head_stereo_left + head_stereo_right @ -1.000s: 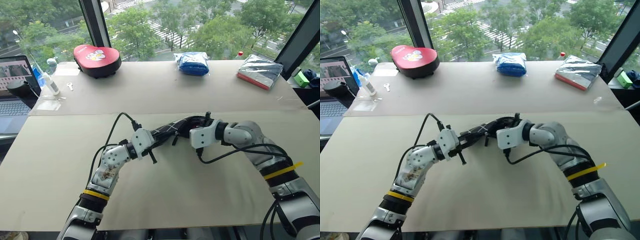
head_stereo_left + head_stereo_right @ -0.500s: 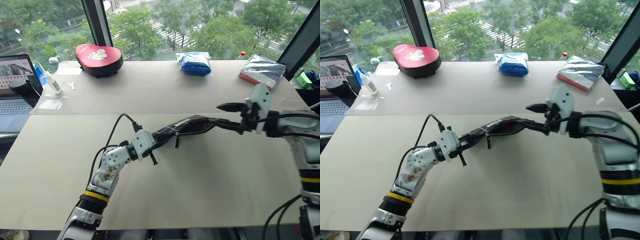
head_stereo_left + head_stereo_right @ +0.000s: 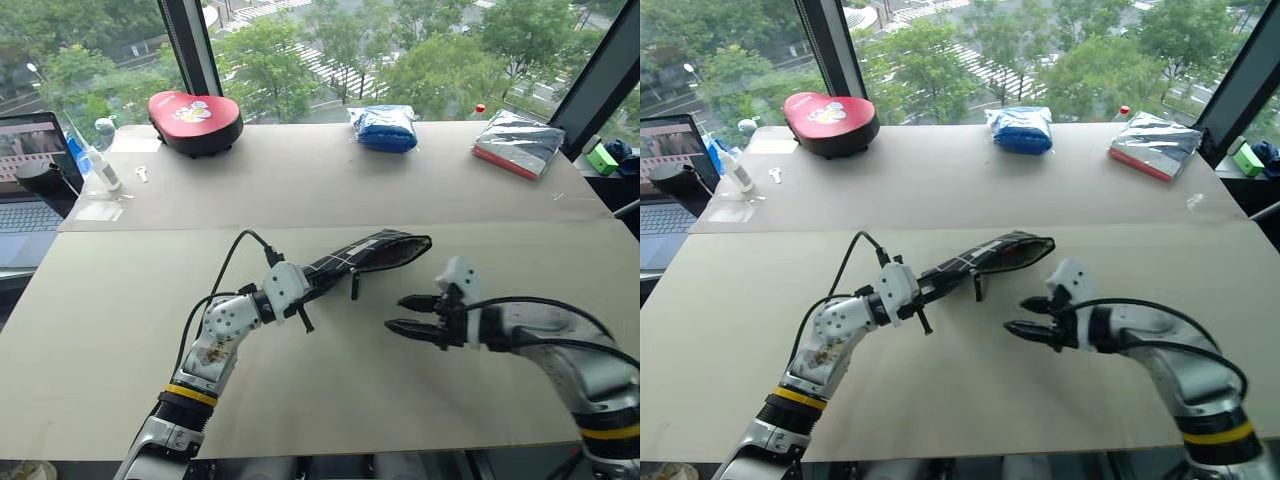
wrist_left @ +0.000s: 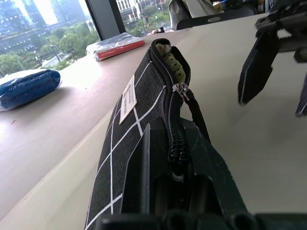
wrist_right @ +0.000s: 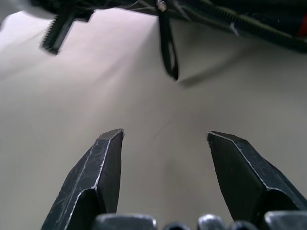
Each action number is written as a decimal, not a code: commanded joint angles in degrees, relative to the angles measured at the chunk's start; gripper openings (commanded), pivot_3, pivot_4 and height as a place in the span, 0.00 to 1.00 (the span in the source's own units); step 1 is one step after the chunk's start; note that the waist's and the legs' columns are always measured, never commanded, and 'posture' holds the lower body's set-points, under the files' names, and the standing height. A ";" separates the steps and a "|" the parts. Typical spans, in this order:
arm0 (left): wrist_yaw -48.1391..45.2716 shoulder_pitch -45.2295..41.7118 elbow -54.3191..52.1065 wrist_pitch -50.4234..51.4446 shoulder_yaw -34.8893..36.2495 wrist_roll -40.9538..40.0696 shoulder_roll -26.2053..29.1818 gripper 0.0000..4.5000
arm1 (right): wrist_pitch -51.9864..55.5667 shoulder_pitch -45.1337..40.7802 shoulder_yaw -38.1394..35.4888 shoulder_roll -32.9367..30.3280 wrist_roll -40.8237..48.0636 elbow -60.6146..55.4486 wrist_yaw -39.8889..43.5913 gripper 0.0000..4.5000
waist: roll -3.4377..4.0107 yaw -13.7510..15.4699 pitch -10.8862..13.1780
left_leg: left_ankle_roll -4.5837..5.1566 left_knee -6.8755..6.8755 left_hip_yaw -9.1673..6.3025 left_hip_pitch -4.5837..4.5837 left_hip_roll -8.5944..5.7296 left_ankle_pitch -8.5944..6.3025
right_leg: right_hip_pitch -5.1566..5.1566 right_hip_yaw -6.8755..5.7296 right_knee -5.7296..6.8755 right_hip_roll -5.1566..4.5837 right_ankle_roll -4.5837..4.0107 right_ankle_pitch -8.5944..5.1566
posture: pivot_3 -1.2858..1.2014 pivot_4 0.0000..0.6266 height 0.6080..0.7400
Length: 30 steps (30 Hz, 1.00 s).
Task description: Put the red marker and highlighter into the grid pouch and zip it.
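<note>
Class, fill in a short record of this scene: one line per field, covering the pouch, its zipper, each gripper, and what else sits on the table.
Pouch: grid pouch, held off the table by one end
Zipper: partly open at the far end; pull strap hangs down
Contents: something green shows in the open end, seen from the left wrist
Left gripper: shut on the grid pouch
Right gripper: open, holds nothing, apart from the pouch
Far edge of table: red case, blue bag, silver packet
Far left: laptop

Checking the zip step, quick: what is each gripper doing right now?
Left gripper: shut on the grid pouch.
Right gripper: open, holding nothing.
</note>
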 commanded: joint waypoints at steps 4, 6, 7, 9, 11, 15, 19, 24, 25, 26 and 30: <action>-0.15 -0.72 -1.58 -0.21 0.33 -0.59 -0.12 0.00 | 1.21 -6.65 3.21 3.89 -1.48 -0.32 -2.60 0.68 | 0.00 -0.03 0.00 | -0.03 0.03 0.02 -0.02 0.01 0.01 | -0.01 0.00 -0.03 0.03 0.00 0.00 | 0.52 0.24 1.00; -0.13 -0.70 -1.64 -0.15 0.32 -0.58 -0.23 0.00 | 1.46 -8.19 3.97 5.23 -1.61 -0.01 -3.01 0.68 | 0.00 0.12 0.00 | -0.01 0.02 -0.01 -0.04 0.02 0.00 | -0.01 -0.04 -0.03 0.05 0.00 0.00 | 0.52 0.24 1.00; -0.13 -0.72 -1.63 -0.13 0.29 -0.58 -0.28 0.00 | 1.48 -9.32 4.75 6.12 -2.15 0.61 -3.51 0.68 | 0.00 0.04 0.00 | -0.01 0.02 -0.02 -0.03 0.01 0.00 | -0.01 -0.03 -0.03 0.04 0.00 0.00 | 0.52 0.24 1.00; -0.15 -0.90 -1.44 -0.18 0.27 -0.58 -0.36 0.00 | 1.51 -11.78 6.32 7.88 -3.32 1.94 -4.32 0.68 | 0.00 -0.13 0.00 | 0.01 0.03 0.01 -0.02 0.00 -0.01 | -0.01 0.01 -0.02 0.04 0.00 0.00 | 0.52 0.24 1.00; -0.16 -1.09 -1.22 -0.24 0.29 -0.56 -0.45 0.00 | 1.73 -14.21 7.34 9.57 -4.07 3.27 -5.02 0.68 | 0.00 -0.42 0.00 | 0.03 0.03 0.01 -0.02 0.01 -0.02 | -0.02 -0.01 -0.02 0.05 0.00 0.00 | 0.52 0.24 1.00; -0.18 -1.33 -0.92 -0.37 0.35 -0.52 -0.56 0.00 | 1.02 -16.76 7.85 11.28 -5.10 5.69 -5.39 0.68 | 0.00 -0.46 0.00 | -0.06 0.02 -0.01 -0.03 0.00 0.03 | -0.05 -0.04 0.00 0.06 -0.01 0.00 | 0.52 0.24 1.00; -0.05 -1.47 -0.78 -0.45 0.42 -0.44 -0.60 0.00 | 1.05 -16.82 7.44 11.36 -4.84 5.66 -4.56 0.53 | 0.00 -0.50 0.00 | -0.05 0.02 -0.01 -0.04 -0.05 0.02 | -0.03 -0.02 -0.03 0.03 0.00 0.01 | 0.52 0.24 1.00; 0.08 -1.58 -0.72 -0.54 0.52 -0.39 -0.60 0.00 | 0.97 -15.76 5.29 9.94 -2.66 3.88 -1.71 0.15 | 0.00 -0.57 0.00 | -0.05 0.02 -0.01 -0.04 -0.02 0.02 | -0.06 -0.03 -0.01 0.04 0.00 0.01 | 0.52 0.24 1.00; 0.07 -1.58 -0.72 -0.55 0.54 -0.41 -0.58 0.00 | 1.00 -15.78 5.17 9.87 -2.57 3.84 -1.57 0.07 | 0.00 -0.57 0.00 | -0.05 0.02 -0.01 -0.04 -0.02 0.02 | -0.06 -0.03 -0.01 0.04 0.00 0.01 | 0.52 0.24 1.00; 0.07 -1.57 -0.75 -0.55 0.53 -0.41 -0.58 0.00 | 0.99 -15.77 5.13 9.75 -2.48 3.78 -1.46 0.01 | 0.00 -0.58 0.00 | -0.03 0.02 -0.01 -0.04 -0.02 0.01 | -0.06 -0.03 -0.02 0.04 0.00 0.01 | 0.52 0.24 1.00; 0.13 -1.47 -1.03 -0.51 0.49 -0.37 -0.56 0.00 | 0.73 -15.42 4.88 9.45 -2.45 3.95 -1.26 0.01 | 0.00 -0.56 0.00 | -0.03 0.02 -0.01 -0.04 -0.02 0.01 | -0.06 -0.03 -0.01 0.04 0.00 0.01 | 0.52 0.24 1.00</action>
